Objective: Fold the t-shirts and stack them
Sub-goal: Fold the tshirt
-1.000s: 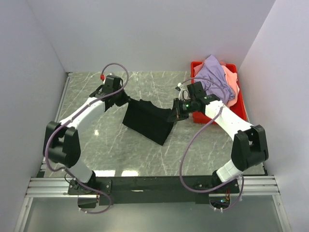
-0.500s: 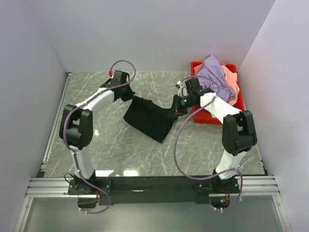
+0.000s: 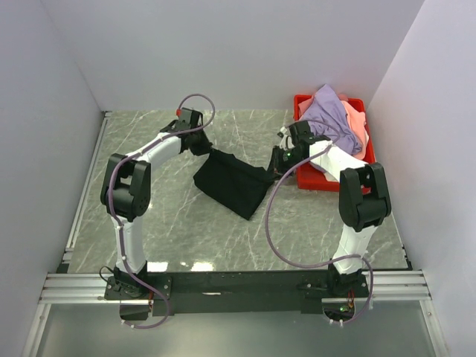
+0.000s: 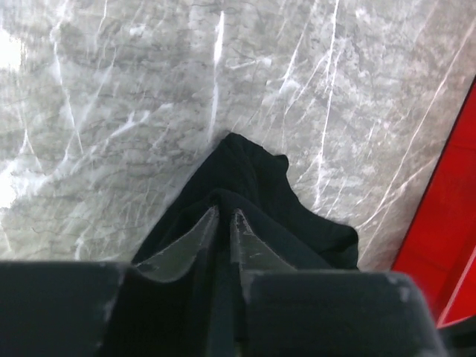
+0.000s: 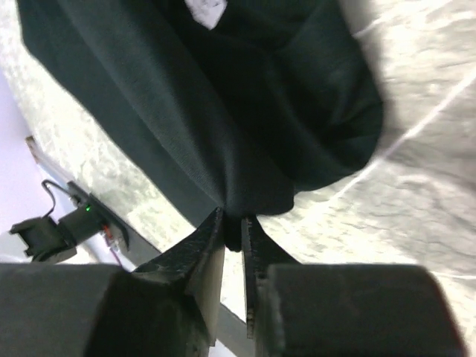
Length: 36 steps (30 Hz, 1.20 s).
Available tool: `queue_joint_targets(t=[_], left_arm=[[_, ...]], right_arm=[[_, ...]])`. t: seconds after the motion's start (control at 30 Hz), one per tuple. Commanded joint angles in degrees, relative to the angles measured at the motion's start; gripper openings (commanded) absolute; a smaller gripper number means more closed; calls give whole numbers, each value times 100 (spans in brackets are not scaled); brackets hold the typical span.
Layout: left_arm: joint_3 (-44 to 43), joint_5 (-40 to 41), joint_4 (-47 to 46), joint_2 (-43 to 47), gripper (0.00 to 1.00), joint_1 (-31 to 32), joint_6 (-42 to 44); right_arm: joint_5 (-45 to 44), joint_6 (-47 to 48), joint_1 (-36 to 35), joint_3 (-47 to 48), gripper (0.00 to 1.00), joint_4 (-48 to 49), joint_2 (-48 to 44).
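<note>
The black t-shirt (image 3: 234, 186) hangs stretched between my two grippers over the middle of the marble table. My left gripper (image 3: 207, 150) is shut on its left top corner; the left wrist view shows the cloth (image 4: 245, 201) pinched between the fingers. My right gripper (image 3: 272, 170) is shut on its right top corner; the right wrist view shows the cloth (image 5: 245, 111) gathered into the jaws, with the small white label (image 5: 207, 10) at the top. A lavender t-shirt (image 3: 327, 119) and a salmon-pink one (image 3: 357, 128) lie heaped in the red bin (image 3: 327, 181).
The red bin stands at the back right, close behind my right gripper; its wall also shows in the left wrist view (image 4: 442, 223). White walls enclose the table on three sides. The metal rail (image 3: 223, 284) runs along the near edge.
Both grippers have moved down toward the table with the black t-shirt held between them. The shirt's top edge now sits lower.
</note>
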State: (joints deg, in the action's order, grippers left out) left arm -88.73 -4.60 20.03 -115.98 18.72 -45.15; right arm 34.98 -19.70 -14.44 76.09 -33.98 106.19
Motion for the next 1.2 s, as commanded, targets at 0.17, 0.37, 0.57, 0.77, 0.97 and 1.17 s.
queue_joint_targets(t=[0.17,0.37,0.57,0.77,0.97,1.17], left_arm=[[127,-278,-596,768,99,-35,331],[760,-410,-781,1411,99,-18,270],[1419,-647,-1018,1666,100,52,111],[1832,-876,-1211,1544,99,149,-47],[2202,-946,-1213,1325,99,167,-56],[2623,-753,-1177,1333,99,167,-73]], right_arm=[[-342,265,-76,625,63,-215,-423],[-677,362,-489,495,77,-180,-889],[-380,28,-920,212,79,435,-925],[-264,-332,-1008,966,79,884,-39],[-27,-736,-1009,1863,79,1217,1208],[228,-974,-763,2576,79,1288,2114]])
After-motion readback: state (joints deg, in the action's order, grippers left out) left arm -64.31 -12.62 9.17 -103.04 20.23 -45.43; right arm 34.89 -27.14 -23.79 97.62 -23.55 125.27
